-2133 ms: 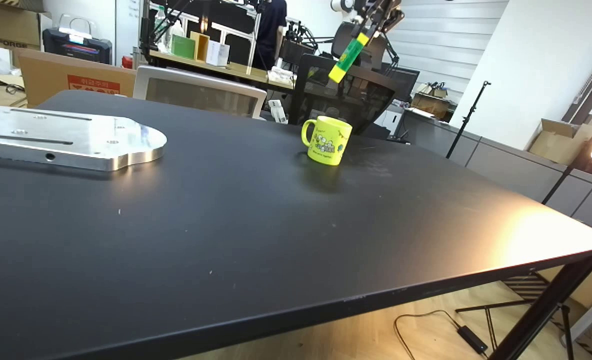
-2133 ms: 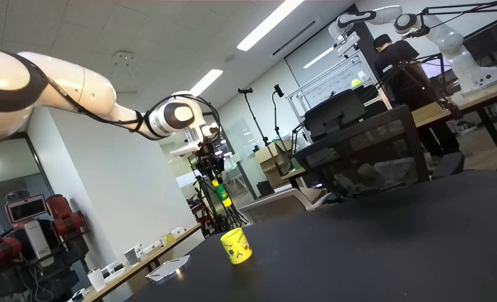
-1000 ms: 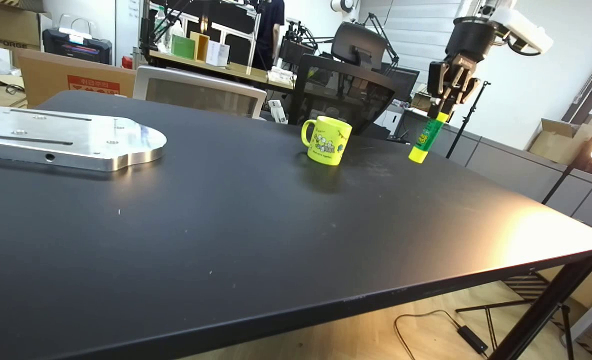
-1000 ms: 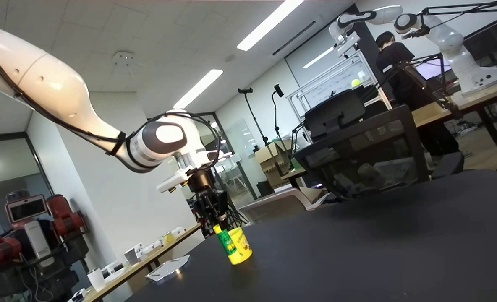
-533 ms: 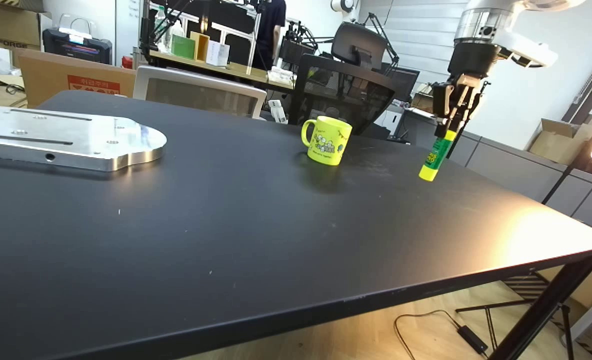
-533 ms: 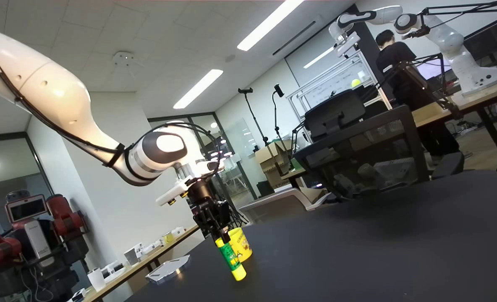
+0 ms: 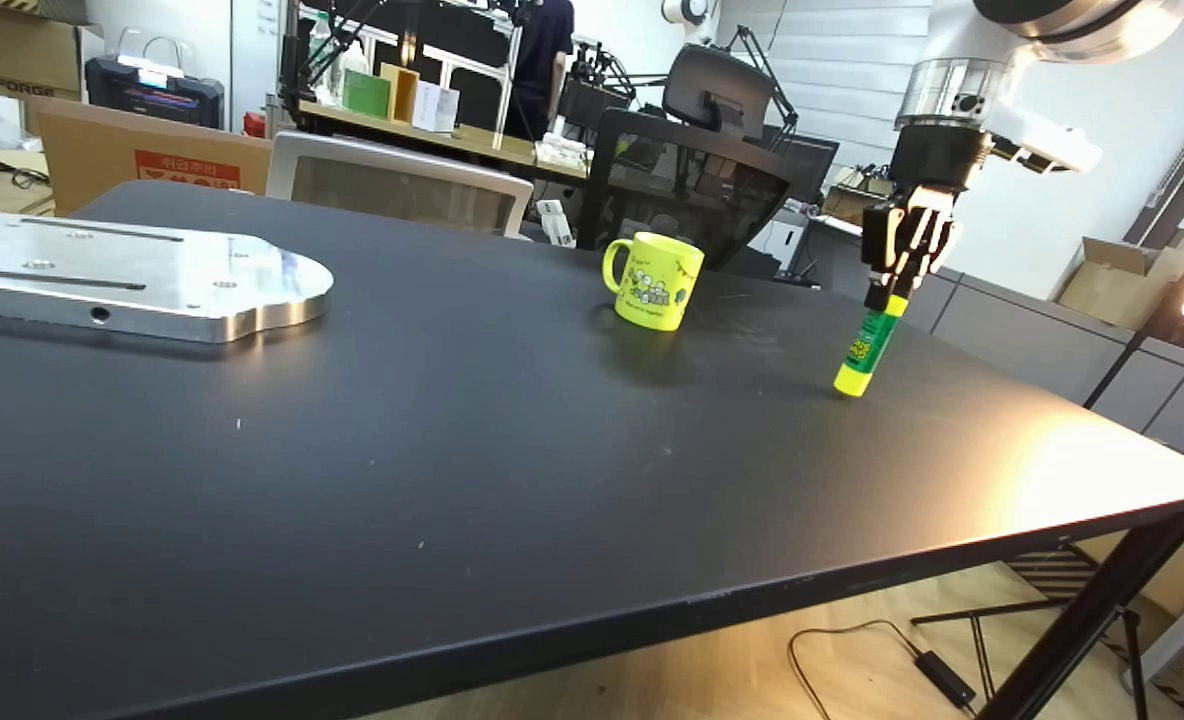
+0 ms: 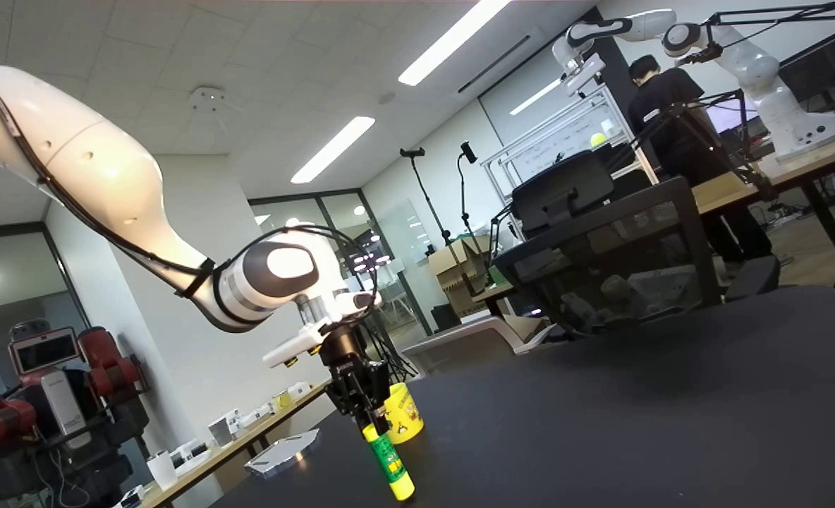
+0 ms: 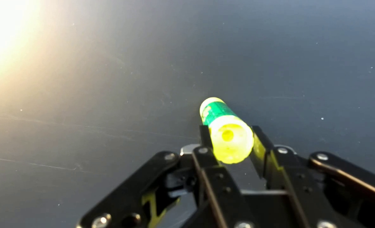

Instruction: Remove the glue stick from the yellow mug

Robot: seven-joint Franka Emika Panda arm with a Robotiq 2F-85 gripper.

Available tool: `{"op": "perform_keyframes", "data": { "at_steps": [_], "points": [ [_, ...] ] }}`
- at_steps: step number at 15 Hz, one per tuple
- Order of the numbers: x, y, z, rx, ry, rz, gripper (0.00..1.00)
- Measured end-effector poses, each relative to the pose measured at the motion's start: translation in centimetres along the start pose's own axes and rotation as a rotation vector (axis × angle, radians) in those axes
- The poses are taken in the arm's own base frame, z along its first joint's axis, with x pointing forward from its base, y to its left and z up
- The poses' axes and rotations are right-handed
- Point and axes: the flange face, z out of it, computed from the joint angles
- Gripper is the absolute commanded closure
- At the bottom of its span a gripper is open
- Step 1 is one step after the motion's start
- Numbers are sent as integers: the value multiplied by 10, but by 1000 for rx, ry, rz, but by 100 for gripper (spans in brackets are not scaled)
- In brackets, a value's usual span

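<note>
- Gripping one end, the claw (image 7: 888, 297) is clamped on the glue stick (image 7: 868, 346).
- From there, in an exterior view, the glue stick's long axis slants toward seven o'clock.

Robotics lab | white robot arm (image 8: 763, 79) on desk (image 8: 715, 193) | red robot (image 8: 65, 403) | mesh office chair (image 8: 622, 261) | cardboard box (image 7: 102, 150)

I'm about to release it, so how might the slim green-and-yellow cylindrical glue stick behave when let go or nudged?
The glue stick would probably stay standing if released, since it is nearly upright in the black two-fingered gripper. Nudged on its side, it may roll, its body being round. It looks stiff: straight sides, no visible dent.
</note>
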Motion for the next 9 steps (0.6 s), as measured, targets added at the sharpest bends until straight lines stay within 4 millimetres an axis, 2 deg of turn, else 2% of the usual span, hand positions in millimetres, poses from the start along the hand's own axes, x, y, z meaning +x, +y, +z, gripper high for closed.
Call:
{"op": "perform_keyframes", "data": {
  "at_steps": [1,2,4,7,9],
  "points": [
    [0,-1,3,2,6,-7,92],
    [0,-1,6,4,9,-14,42],
    [1,-1,5,12,18,-20,36],
    [1,-2,3,30,24,-22,16],
    [3,-3,-8,41,49,-19,2]
  ]
}}
